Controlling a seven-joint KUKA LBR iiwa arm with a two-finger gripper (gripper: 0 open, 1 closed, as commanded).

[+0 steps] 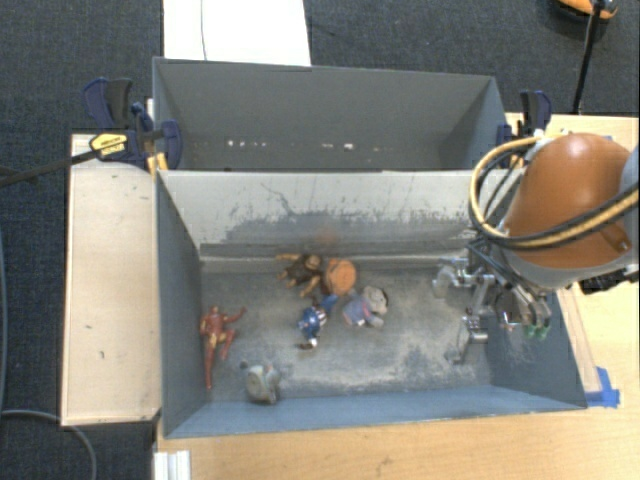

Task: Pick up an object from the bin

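From the overhead camera, I am seeing the gripper (468, 333) hanging low over bare floor at the right end of the grey metal bin (330, 213). I cannot tell how far it is open; it is probably carrying nothing. Nearest it, to the left, a small purple-grey soft toy (365, 308) is lying, with a little blue figure (312, 321) and a brown-and-orange toy (322, 273) just beside. A red figure (215, 333) is lying well apart, far left.
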